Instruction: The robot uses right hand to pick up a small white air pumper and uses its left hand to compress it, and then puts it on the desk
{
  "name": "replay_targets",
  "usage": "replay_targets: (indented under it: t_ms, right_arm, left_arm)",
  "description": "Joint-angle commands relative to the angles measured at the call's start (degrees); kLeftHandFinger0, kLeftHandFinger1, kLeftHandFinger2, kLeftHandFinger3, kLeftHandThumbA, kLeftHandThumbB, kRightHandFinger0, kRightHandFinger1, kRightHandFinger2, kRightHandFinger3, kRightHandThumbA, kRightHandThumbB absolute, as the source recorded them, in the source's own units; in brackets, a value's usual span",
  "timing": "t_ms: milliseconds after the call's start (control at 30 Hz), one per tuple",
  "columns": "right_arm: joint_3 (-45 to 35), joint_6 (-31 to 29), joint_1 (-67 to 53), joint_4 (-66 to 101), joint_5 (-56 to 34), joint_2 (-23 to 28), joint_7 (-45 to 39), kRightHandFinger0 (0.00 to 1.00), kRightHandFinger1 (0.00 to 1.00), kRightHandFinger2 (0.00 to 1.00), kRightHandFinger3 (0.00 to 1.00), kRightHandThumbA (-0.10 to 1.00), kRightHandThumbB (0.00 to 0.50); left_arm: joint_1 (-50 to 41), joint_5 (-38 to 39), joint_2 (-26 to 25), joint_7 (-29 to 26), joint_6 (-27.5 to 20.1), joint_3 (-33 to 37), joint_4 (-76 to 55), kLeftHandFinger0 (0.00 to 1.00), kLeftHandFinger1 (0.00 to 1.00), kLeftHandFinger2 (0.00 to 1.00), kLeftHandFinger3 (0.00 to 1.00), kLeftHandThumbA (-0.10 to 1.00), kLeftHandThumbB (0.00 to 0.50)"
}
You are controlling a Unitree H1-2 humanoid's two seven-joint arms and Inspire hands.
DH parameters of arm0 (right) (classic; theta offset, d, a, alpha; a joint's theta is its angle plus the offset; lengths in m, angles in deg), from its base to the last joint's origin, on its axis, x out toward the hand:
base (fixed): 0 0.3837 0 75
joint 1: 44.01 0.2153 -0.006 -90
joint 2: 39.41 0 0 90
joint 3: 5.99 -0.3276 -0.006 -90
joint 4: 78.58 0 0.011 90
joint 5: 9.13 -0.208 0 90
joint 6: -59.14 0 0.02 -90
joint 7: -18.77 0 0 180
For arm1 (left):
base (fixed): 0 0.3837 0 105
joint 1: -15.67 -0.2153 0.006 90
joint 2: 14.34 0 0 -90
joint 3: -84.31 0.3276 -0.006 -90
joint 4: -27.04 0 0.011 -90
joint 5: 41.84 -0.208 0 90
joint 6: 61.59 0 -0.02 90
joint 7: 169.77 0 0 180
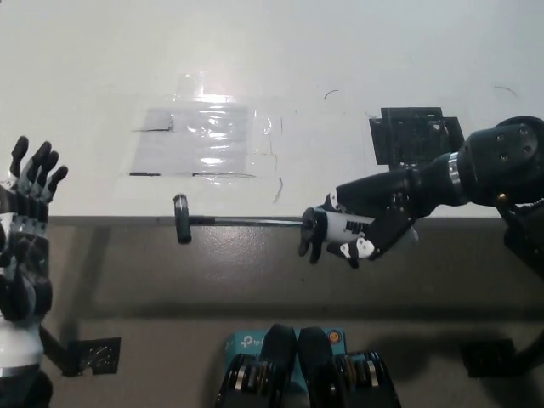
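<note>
Gripping the air pumper [340,228] level, the right hand [361,228] points its handle leftward; left hand [25,246] spread open.

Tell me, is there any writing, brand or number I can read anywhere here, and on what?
"tp-l": partial white lettering on the teal box at the bottom edge; the rest is hidden.
Black square marker on the desk: pattern only, no readable text.
Small dark tag on the floor: too blurred to read.
</note>
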State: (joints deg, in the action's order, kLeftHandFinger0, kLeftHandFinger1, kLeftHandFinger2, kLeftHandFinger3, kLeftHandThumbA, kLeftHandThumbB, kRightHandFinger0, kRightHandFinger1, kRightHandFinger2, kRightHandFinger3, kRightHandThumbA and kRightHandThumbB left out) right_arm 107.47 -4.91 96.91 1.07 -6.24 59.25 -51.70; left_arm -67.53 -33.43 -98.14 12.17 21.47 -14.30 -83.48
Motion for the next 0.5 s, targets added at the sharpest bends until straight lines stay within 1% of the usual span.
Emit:
replay_targets:
  t_ms: [0, 100, 167, 200, 233, 300, 333, 367, 400, 467]
  right_arm:
    - [1.21, 0.97, 0.28, 3.83, -4.83, 2.25, -1.77, 0.00, 0.38, 0.67, 0.61, -0.10, 0.192]
    - [2.44, 0.97, -0.15, 5.23, -5.08, 2.73, -0.43, 0.00, 0.39, 0.68, 0.60, -0.10, 0.186]
    - [3.13, 0.97, 0.12, 5.77, -4.78, 2.67, -0.14, 0.00, 0.39, 0.68, 0.62, -0.10, 0.185]
    - [3.52, 0.97, 0.23, 5.83, -5.07, 2.65, 0.11, 0.00, 0.38, 0.67, 0.60, -0.10, 0.183]
    - [3.99, 0.97, 0.34, 5.60, -6.02, 2.69, 0.52, 0.00, 0.37, 0.67, 0.60, -0.10, 0.176]
    - [4.86, 0.97, 0.99, 5.01, -7.37, 2.55, 1.34, 0.00, 0.38, 0.68, 0.60, -0.10, 0.183]
    - [5.15, 0.97, 1.16, 4.91, -7.79, 2.65, 1.65, 0.00, 0.38, 0.68, 0.61, -0.10, 0.182]
    - [5.52, 0.97, 1.25, 4.70, -8.40, 2.56, 2.14, 0.00, 0.39, 0.69, 0.61, -0.10, 0.186]
    - [6.01, 0.97, 1.31, 4.65, -9.03, 2.66, 2.79, 0.00, 0.39, 0.69, 0.61, -0.10, 0.187]
    - [6.66, 0.97, 1.50, 4.56, -9.66, 2.67, 3.41, 0.00, 0.39, 0.69, 0.62, -0.10, 0.180]
  left_arm:
    - [1.56, -2.47, -0.43, 0.79, 0.64, 1.73, -2.26, 1.00, 1.00, 1.00, 1.00, 1.00, 0.191]
    - [2.19, -4.87, -1.14, 1.66, -0.06, 3.52, -2.34, 1.00, 1.00, 1.00, 1.00, 1.00, 0.190]
    - [2.43, -7.25, -1.87, 2.18, -0.10, 4.85, -2.28, 1.00, 1.00, 1.00, 1.00, 1.00, 0.213]
    - [2.32, -8.89, -2.26, 2.56, 0.01, 5.63, -2.35, 1.00, 1.00, 1.00, 1.00, 1.00, 0.224]
    - [2.17, -10.74, -2.35, 2.49, -0.49, 6.28, -2.35, 1.00, 1.00, 1.00, 1.00, 1.00, 0.228]
    - [1.69, -16.71, -2.20, 1.67, -1.75, 7.64, -2.34, 1.00, 1.00, 1.00, 1.00, 1.00, 0.260]
    - [1.68, -17.47, -2.21, 1.49, -1.86, 7.86, -2.33, 1.00, 1.00, 1.00, 1.00, 1.00, 0.263]
    - [1.39, -19.52, -1.75, 1.07, -2.53, 8.42, -2.28, 1.00, 1.00, 1.00, 1.00, 1.00, 0.292]
    - [1.09, -20.46, -1.27, 0.79, -2.74, 8.84, -2.44, 1.00, 1.00, 1.00, 1.00, 1.00, 0.307]
    - [0.62, -21.53, -0.15, 0.24, -3.55, 9.64, -2.52, 1.00, 1.00, 1.00, 1.00, 1.00, 0.303]
